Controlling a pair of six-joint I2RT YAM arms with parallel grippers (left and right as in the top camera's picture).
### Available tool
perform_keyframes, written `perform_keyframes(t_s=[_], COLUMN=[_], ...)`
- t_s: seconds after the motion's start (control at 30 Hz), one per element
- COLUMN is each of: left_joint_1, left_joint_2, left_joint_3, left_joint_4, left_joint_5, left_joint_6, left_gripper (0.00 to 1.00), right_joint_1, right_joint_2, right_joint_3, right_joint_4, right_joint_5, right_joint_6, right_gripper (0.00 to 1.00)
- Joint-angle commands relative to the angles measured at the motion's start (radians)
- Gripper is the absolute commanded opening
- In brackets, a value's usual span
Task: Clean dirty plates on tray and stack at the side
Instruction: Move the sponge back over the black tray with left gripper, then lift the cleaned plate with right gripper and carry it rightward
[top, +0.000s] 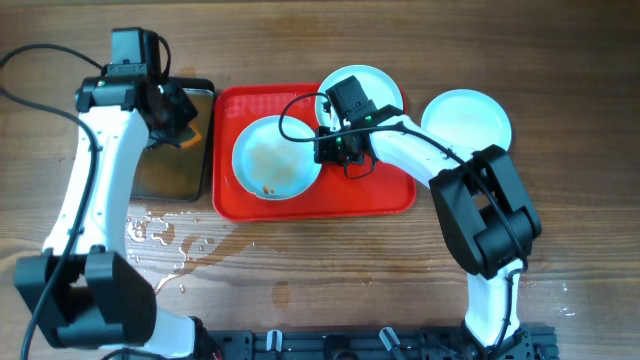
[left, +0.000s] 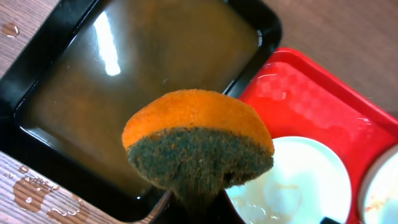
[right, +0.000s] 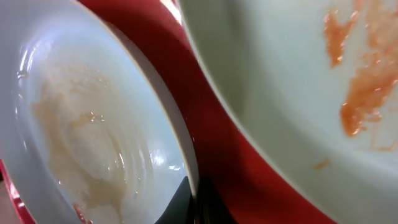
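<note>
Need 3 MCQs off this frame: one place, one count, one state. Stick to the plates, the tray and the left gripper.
1. Where is the plate that is off the tray?
A. On the table, right of the tray
B. In the black pan
C. Stacked on another plate

2. How many plates lie at least partly on the tray?
A. One
B. Two
C. Three

3. The left gripper is:
A. open and empty
B. shut on a sponge
C. shut on a plate

Answers:
1 A: the overhead view shows it on bare wood to the right of the tray.
2 B: one sits mid-tray, and one is at the tray's far right corner.
3 B: the left wrist view shows the orange-and-green sponge held at the fingers.
</note>
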Motion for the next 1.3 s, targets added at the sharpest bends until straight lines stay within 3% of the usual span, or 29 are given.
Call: perform_keyframes(t_s=[0.0,0.47,0.73,1.07,1.2,1.27], left_joint_1=[0.004,0.002,-0.009,-0.018,-0.021,-0.025], left_joint_2=[0.024,0.025,0.025,0.053,0.065,0.067], left_joint_3=[0.004,0.004,0.004,0.004,0.004,0.004], left_joint_4=[0.002,-0.012,-0.011,-0.013,-0.013,-0.013], left_joint_5=[-0.041,-0.043,-0.043,-0.043,-0.043,-0.043], left_joint_6=[0.011,-0.012,-0.016,-0.016,-0.016,-0.016], left_gripper=[0.04,0.04,0.04,0.04,0.04,0.04], right_joint_1=[-0.010,0.016,0.137,0.361,0.374,0.372], right_joint_2=[0.022,-0.332,-0.361,-0.361,-0.361,-0.361], right_joint_3=[0.019,0.021,0.021,0.021,0.021,0.021], right_joint_4=[-0.037,-0.132,-0.114,0.039,0.048,0.023], right_joint_5=[-0.048,0.509,0.898,1.446,1.378,1.318], right_joint_6=[-0.055,-0.278,-0.407,-0.523,-0.504,-0.428], right_gripper=[0.04,0.04,0.04,0.04,0.04,0.04])
